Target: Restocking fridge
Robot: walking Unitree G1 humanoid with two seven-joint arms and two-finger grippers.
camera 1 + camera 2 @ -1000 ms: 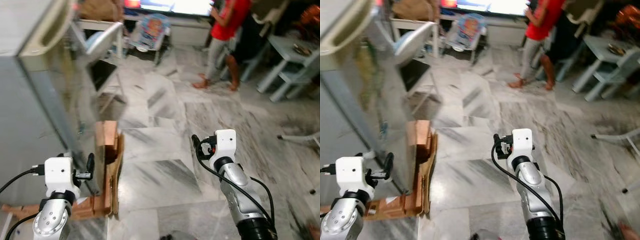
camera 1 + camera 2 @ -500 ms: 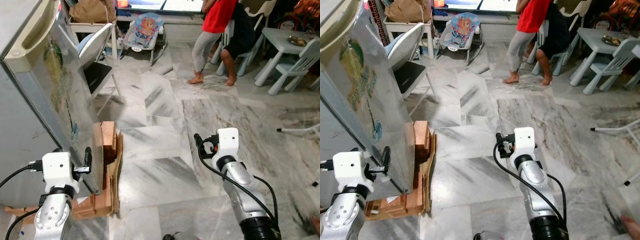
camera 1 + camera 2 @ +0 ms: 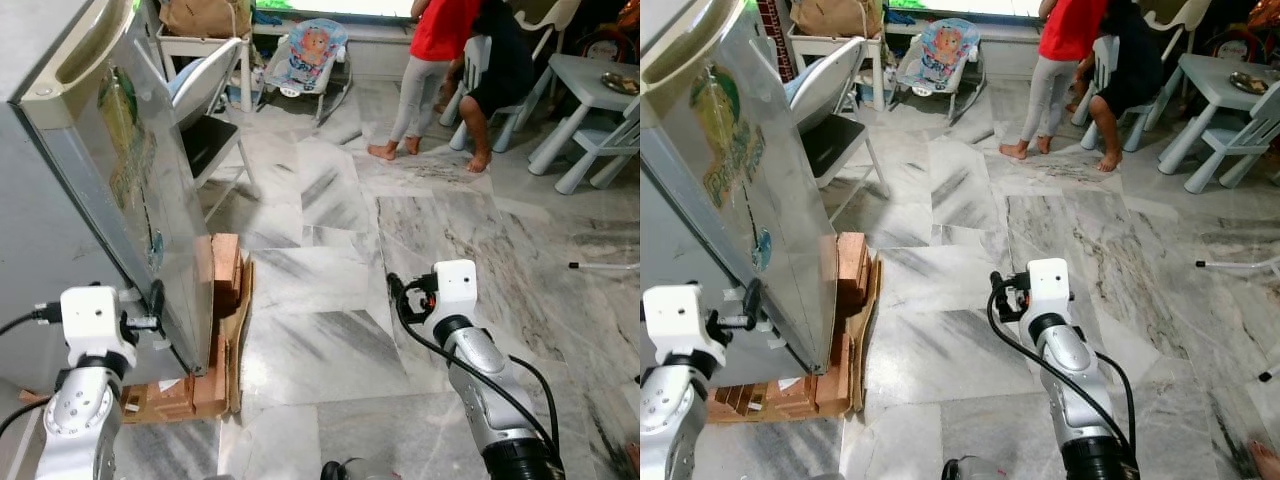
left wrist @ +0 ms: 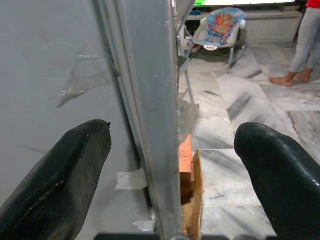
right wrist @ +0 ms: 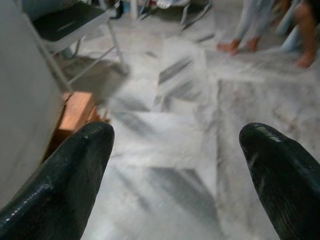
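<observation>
Fridge [image 3: 60,200] at far left, its door [image 3: 140,190] shut, edge pointing toward robot. Left gripper [image 4: 172,165] low by door's bottom corner, fingers [image 4: 60,185] spread wide, straddling door edge w/o clamping it. Wood blocks [image 3: 222,290] + cardboard under fridge base. Marble floor [image 3: 320,350] mid. Right gripper [image 5: 175,165] held over floor, fingers released, nothing in them. Folding chair [image 3: 215,110], baby bouncer [image 3: 312,50], person in red top [image 3: 430,60] behind.

Brushed metal, polished marble, raw wood

The fridge door [image 3: 140,190] is dull silvery metal with glossy stickers; its side wall [image 4: 50,75] is matt grey with scraps of clear tape. The floor [image 3: 330,260] is smooth, shiny grey-veined marble. Rough wooden blocks [image 3: 222,300] and torn cardboard [image 3: 238,340] lie beneath. The left claw [image 4: 170,165] has smooth black plastic fingers [image 4: 65,170].
</observation>
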